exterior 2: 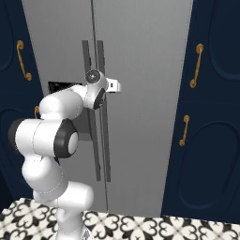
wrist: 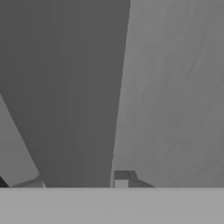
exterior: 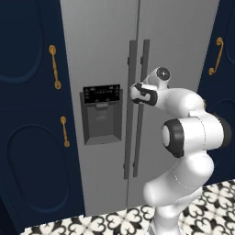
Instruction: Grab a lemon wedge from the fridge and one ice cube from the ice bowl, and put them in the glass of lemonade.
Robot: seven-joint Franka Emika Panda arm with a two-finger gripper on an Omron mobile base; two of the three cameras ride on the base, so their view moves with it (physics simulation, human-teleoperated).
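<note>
Left base view: the fridge [exterior: 110, 55], doors closed; the claw [exterior: 134, 93] at the dark bar handles [exterior: 136, 110].
Right base view: claw [exterior 2: 120, 87] against the right-hand handle; finger spread cannot be told.
Hand view: grey door panel [wrist: 175, 87] close up.
Step judged: opening the fridge. Next: secure a handle, pull outward.

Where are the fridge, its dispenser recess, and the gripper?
fridge [exterior: 183, 41]: left base view, bare panel of the right door.
dispenser recess [exterior: 101, 119]: left base view, dark alcove in the left door.
gripper [exterior: 136, 93]: left base view, at the door handles.
</note>
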